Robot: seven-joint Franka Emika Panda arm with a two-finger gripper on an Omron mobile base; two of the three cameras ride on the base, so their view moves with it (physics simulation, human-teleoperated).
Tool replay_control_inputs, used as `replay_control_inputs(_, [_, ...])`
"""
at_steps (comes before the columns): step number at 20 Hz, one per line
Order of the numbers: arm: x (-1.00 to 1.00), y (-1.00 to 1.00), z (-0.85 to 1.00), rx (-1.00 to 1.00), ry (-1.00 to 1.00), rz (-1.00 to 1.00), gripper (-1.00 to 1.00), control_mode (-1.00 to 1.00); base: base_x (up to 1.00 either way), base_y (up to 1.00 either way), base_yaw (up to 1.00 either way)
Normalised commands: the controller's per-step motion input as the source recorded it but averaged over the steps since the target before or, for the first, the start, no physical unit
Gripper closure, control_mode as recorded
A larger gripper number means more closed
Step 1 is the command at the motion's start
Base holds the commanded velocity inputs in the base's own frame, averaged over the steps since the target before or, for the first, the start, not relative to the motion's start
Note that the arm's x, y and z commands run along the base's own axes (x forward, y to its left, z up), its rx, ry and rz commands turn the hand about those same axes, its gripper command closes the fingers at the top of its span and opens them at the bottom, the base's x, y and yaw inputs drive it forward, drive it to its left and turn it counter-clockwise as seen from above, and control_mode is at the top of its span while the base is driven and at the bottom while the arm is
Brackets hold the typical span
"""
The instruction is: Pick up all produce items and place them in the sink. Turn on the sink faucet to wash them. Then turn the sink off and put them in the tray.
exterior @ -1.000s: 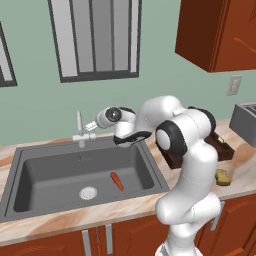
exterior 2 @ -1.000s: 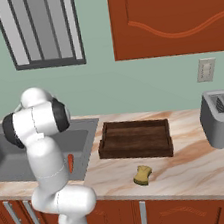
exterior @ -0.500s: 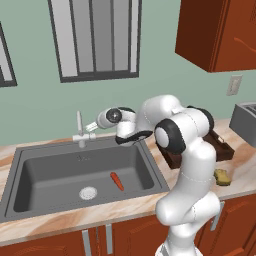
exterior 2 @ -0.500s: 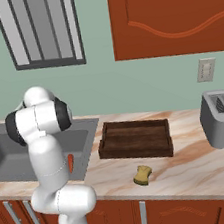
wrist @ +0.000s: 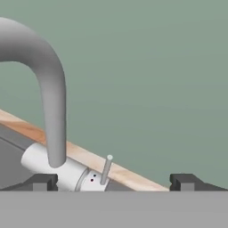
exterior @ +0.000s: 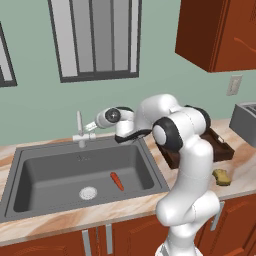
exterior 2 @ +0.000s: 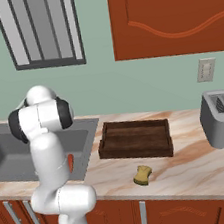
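On the left, you see the sink (exterior: 30,170) sunk into the counter (exterior: 60,227), and the produce item (exterior: 117,181), a small red-orange tapered vegetable, lies on the basin floor just right of the round drain (exterior: 88,193). Its long axis runs from the back of the basin toward the front right. It is already where it must be washed, so I judge the step in hand is to turn on the water.

Just behind the back rim stands the sink faucet (exterior: 80,131). Your fingers (exterior: 91,126) are spread fully wide and hold nothing. They sit just to the right of the faucet, near its small side handle (wrist: 105,169). In the hand view the handle is a thin upright lever close between the two tips, a little toward the left one, and the curved spout rises further left. The coming move probably depends on this: the handle lies straight ahead. The wall behind leaves little room.

Further right, the tray (exterior 2: 135,140) waits on the counter, just beside the sink.
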Motion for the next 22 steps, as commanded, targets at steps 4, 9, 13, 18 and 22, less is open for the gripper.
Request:
replay_control_inputs(4, [0.09, 0.08, -0.05, 0.00, 0.00, 0.01, -1.00, -1.00, 0.00, 0.00, 0.00])
replay_control_inputs(9, [0.07, 0.07, -0.06, 0.00, 0.00, 0.02, -1.00, -1.00, 0.00, 0.00, 0.00])
replay_control_inputs(13, [0.07, 0.04, -0.07, 0.00, 0.00, 0.02, -1.00, -1.00, 0.00, 0.00, 0.00])
replay_control_inputs(18, [0.03, 0.00, -0.08, 0.00, 0.00, 0.02, -1.00, -1.00, 0.00, 0.00, 0.00])
replay_control_inputs(22, [0.02, 0.00, -0.09, 0.00, 0.00, 0.02, -1.00, -1.00, 0.00, 0.00, 0.00])
